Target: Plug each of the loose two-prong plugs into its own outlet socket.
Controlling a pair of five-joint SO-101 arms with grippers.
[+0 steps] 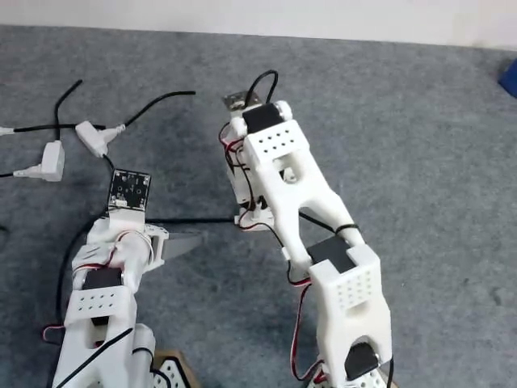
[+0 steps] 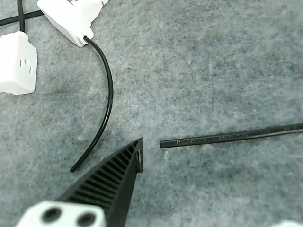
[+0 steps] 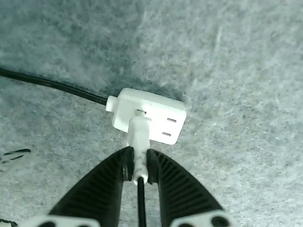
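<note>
Both arms are built of white printed plastic shells with black motor blocks set between the links. The right arm [image 1: 300,202] has flat panels [image 1: 273,144] pierced by a grid of small holes, and the left arm [image 1: 103,291] has one like them. Thin red and black wires [image 1: 297,323] loop loosely along each arm's sides. A small dark circuit board [image 1: 130,188] sits at the left arm's wrist. The right gripper [image 3: 139,158] has two black, ribbed, tapering fingers [image 3: 102,187]. The left arm's finger [image 2: 113,182] is the same ribbed black wedge, on a white base [image 2: 64,215] with two round holes.
</note>
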